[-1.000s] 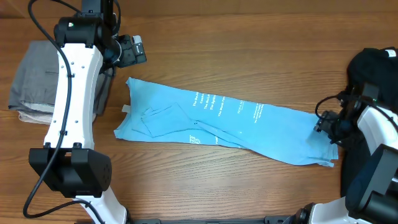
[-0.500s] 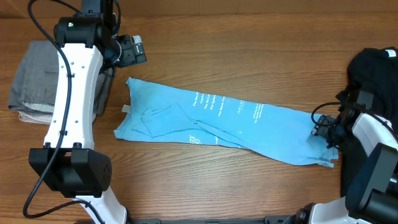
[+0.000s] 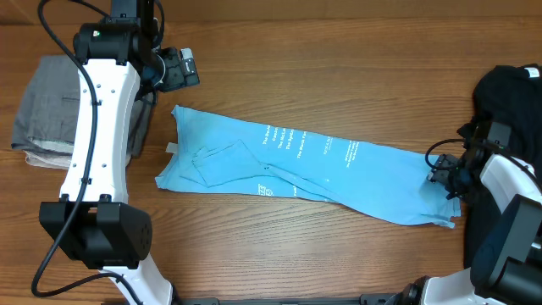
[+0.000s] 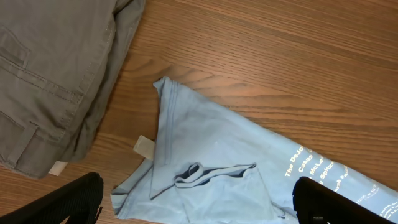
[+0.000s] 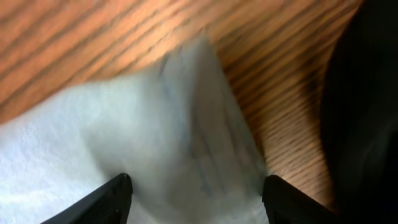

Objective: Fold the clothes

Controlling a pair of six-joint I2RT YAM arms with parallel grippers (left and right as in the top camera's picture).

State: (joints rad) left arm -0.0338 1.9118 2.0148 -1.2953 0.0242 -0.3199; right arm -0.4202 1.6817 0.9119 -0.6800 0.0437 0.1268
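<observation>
The clothes, a light blue T-shirt [image 3: 296, 161] with white lettering, lie as a long narrow strip across the wooden table. The collar end is on the left and the hem end on the right. My left gripper [image 3: 182, 68] hangs open above the table just beyond the collar end. In the left wrist view the shirt [image 4: 211, 143], its white neck label [image 4: 144, 146] and folded collar lie below the open left gripper [image 4: 196, 193]. My right gripper [image 3: 440, 174] is low over the hem end. In the right wrist view the right gripper [image 5: 198, 186] is open, its jaws straddling the pale cloth [image 5: 124, 124].
A folded grey garment [image 3: 51, 110] lies at the far left, close to the collar end and under my left arm; it also fills the upper left of the left wrist view [image 4: 50, 74]. A black garment [image 3: 508, 93] is heaped at the right edge beside my right arm.
My right gripper has shifted slightly along the hem end of the shirt. The left arm and the shirt have not moved.
</observation>
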